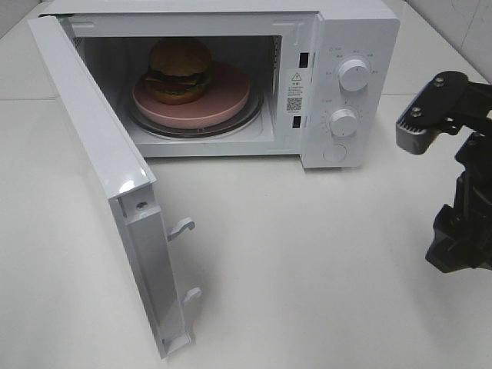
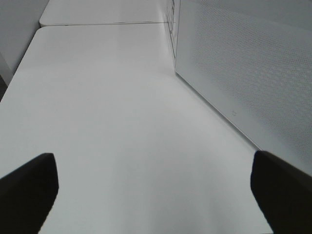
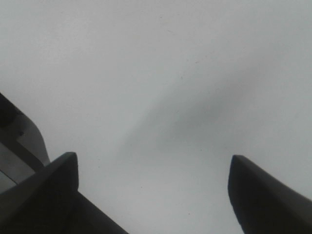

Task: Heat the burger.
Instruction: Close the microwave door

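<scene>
The burger (image 1: 180,70), with a tan-brown domed bun, sits on a flat pink plate (image 1: 227,101) inside the white microwave (image 1: 338,46). The microwave door (image 1: 100,154) stands wide open toward the front left. My right arm (image 1: 455,231) hangs at the right edge of the table, well clear of the microwave. In the right wrist view my right gripper (image 3: 153,161) is open and empty over bare table. In the left wrist view my left gripper (image 2: 153,165) is open and empty, beside the door's dotted outer face (image 2: 243,73). The left gripper is out of the high view.
The microwave has two white knobs (image 1: 354,74) on its right panel. The open door has two latch hooks (image 1: 181,226) on its free edge. The white table (image 1: 307,269) spreads in front of the microwave.
</scene>
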